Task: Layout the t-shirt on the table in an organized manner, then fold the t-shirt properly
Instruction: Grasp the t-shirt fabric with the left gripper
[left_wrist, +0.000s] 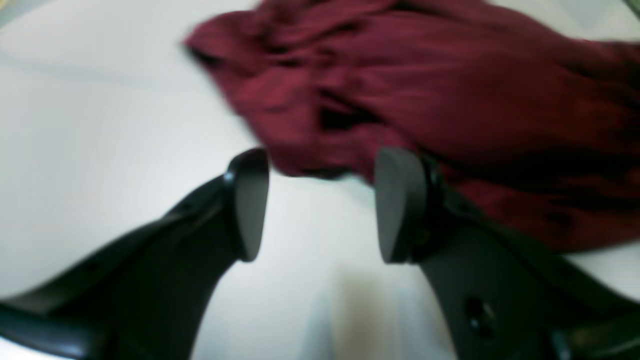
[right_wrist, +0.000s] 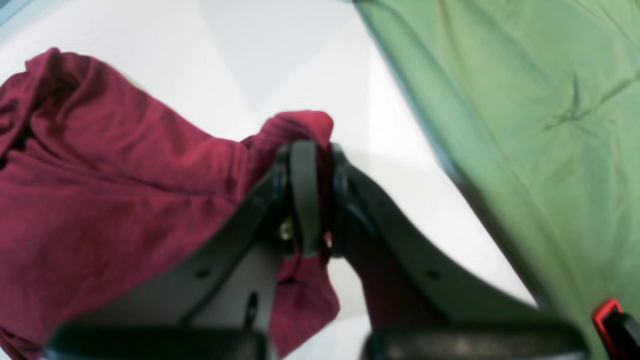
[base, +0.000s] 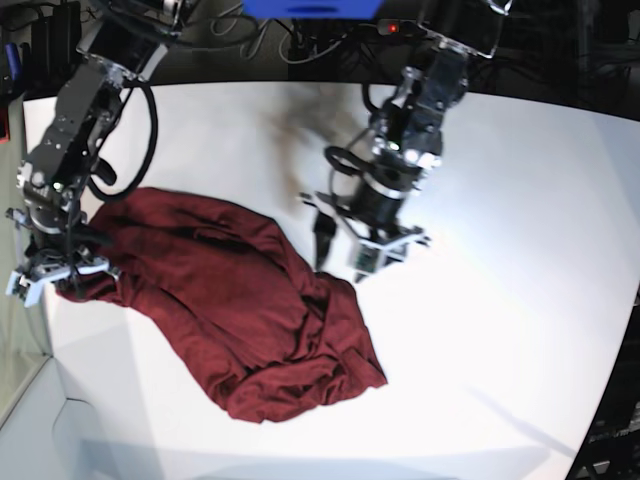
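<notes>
- T-shirt (base: 240, 310) cloth, dark red, lies in a rumpled heap on the white table (base: 500, 300). In the base view we see it spread from the left edge of the frame down to the lower middle.
- We see lots of folds and bumps in it. It is not flat.
- The right gripper (base: 62, 262) is at the left side of the base view, at the far left tip of the shirt.
- In the right wrist view we see the right gripper (right_wrist: 312, 200) with its two fingers (right_wrist: 304, 195) squeezed together. A bit of red cloth is pinched between them. Some cloth pokes up above the fingertips, and some hangs below them.
- The rest of the shirt fills the left side of that view. A green sheet (right_wrist: 525, 125) fills the upper right of it.
- The left gripper (base: 335, 240) is in the upper middle of the base view, above the white table and just past the top right edge of the shirt.
- In the left wrist view we see the left gripper (left_wrist: 320, 200) with its fingers (left_wrist: 250, 205) apart, about half way open. There is only white table in the gap between them. It has hold of nothing.
- In that view the shirt fills the upper right. Its near edge sits right by the two fingertips. The picture is blurry, so we cannot tell if the fingertips touch the cloth.
</notes>
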